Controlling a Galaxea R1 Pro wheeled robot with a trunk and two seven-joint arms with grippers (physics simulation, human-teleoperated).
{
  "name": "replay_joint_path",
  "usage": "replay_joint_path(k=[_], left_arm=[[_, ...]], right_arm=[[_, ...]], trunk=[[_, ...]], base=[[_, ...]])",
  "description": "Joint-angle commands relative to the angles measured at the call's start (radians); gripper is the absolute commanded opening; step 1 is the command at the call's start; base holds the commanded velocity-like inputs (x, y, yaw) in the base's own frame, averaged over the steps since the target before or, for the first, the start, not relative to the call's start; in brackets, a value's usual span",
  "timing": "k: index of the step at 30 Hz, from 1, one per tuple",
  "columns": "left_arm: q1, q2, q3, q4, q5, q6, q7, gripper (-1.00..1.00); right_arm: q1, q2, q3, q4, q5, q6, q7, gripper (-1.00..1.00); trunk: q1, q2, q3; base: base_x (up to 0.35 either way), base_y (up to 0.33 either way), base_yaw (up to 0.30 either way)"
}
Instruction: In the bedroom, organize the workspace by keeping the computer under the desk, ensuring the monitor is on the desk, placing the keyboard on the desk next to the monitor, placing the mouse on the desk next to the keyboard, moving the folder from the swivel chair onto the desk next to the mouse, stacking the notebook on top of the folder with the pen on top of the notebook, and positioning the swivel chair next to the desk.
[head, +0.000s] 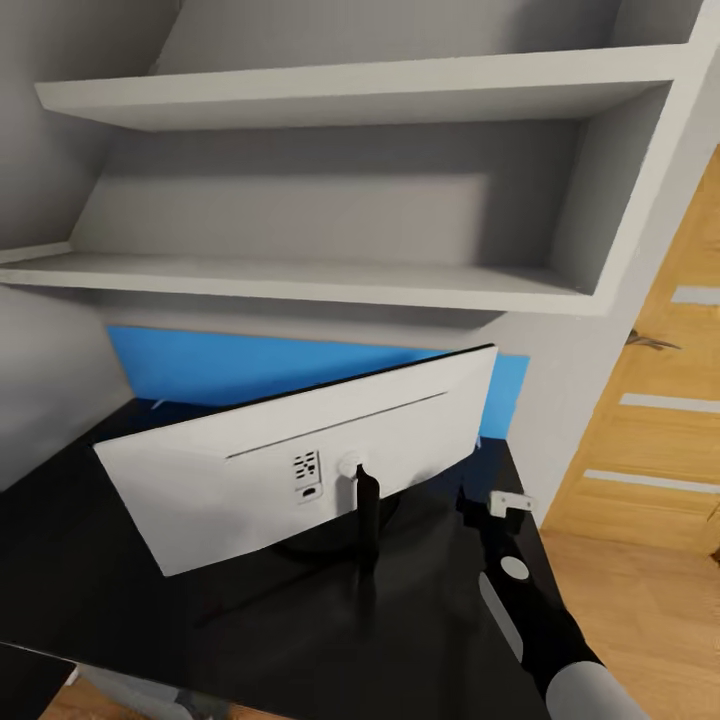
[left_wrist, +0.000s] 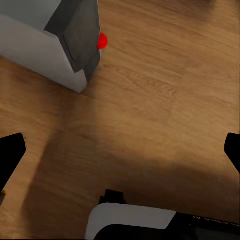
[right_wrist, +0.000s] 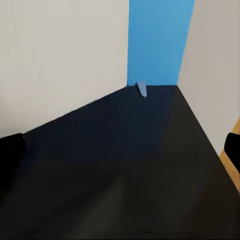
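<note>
The monitor (head: 300, 470) stands on the desk (head: 100, 590), its light-grey back toward me and tilted, on a thin black stand (head: 366, 520). My right gripper (head: 485, 510) hovers low over the glossy black top just right of the monitor, open and empty. In the right wrist view its dark fingers (right_wrist: 10, 155) frame the desk top (right_wrist: 130, 170), with the monitor's back (right_wrist: 60, 55) beside it. My left gripper (left_wrist: 120, 150) is open and empty over wooden floor. Beyond it sits the computer (left_wrist: 55, 45), a white and dark-grey case with a red dot.
Two grey wall shelves (head: 330, 280) hang over the desk, above the blue back panel (head: 230, 365). A wooden door (head: 660, 420) and wooden floor (head: 640, 600) lie to the right. A white and black part (left_wrist: 130, 220) sits near the left gripper.
</note>
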Motion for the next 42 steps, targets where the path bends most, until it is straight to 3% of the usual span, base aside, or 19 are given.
replay_joint_path(k=[1, 7, 14, 18, 26, 42], left_arm=[[0.0, 0.0, -0.003, 0.0, 0.011, -0.001, -0.008, 1.0], [0.0, 0.0, -0.003, 0.0, 0.011, -0.001, -0.006, 1.0], [0.0, -0.002, -0.003, 0.0, 0.011, 0.0, -0.002, 1.0], [0.0, -0.002, -0.002, 0.0, 0.012, 0.002, -0.001, 1.0], [0.0, -0.001, 0.0, 0.0, 0.013, 0.002, 0.0, 1.0], [0.0, -0.002, 0.001, 0.0, 0.013, 0.002, 0.001, 1.0]], right_arm=[[-0.001, -0.001, 0.005, 0.006, -0.01, -0.005, -0.001, 1.0], [0.0, 0.002, 0.005, 0.037, -0.013, -0.005, 0.032, 1.0], [0.002, 0.048, 0.004, 0.073, -0.013, -0.005, 0.054, 1.0], [0.002, 0.058, 0.005, 0.127, -0.011, -0.011, 0.058, 1.0], [0.002, 0.062, 0.005, 0.18, -0.009, -0.073, 0.06, 1.0], [0.002, 0.062, 0.005, 0.19, -0.009, -0.085, 0.061, 1.0]], trunk=[[0.0, -0.001, -0.002], [0.0, -0.001, -0.002], [0.0, -0.001, -0.002], [0.0, -0.001, -0.002], [0.0, -0.001, 0.001], [0.0, -0.001, 0.005]], base=[[-0.298, 0.0, 0.0], [-0.221, 0.0, 0.0], [-0.037, 0.0, 0.0], [-0.005, 0.0, 0.0], [-0.001, 0.0, -0.054], [0.0, 0.0, -0.028]])
